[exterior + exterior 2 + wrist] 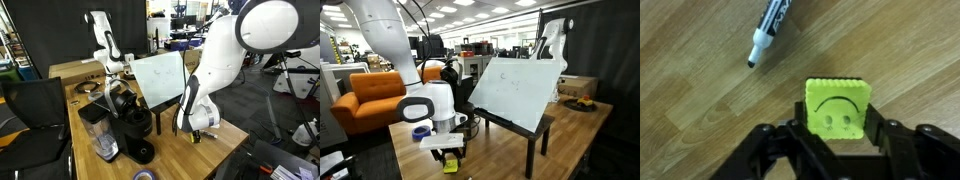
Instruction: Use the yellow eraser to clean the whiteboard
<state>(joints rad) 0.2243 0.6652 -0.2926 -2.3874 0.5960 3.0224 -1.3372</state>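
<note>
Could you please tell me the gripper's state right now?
Gripper: straddles the small, flat yellow square eraser on the wooden table; clamped or just loose cannot be told.

Bright, even light; slight blur

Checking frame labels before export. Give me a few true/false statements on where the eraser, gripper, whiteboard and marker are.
1. The yellow eraser sits between the fingers of the gripper. True.
2. The eraser is pressed against the whiteboard. False: it is down by the wooden table, well apart from the board.
3. A marker pen lies on the table near the eraser. True.
4. The whiteboard lies flat on the table. False: it stands tilted on a black stand.
5. The eraser's upper face shows a smiley. True.
</note>
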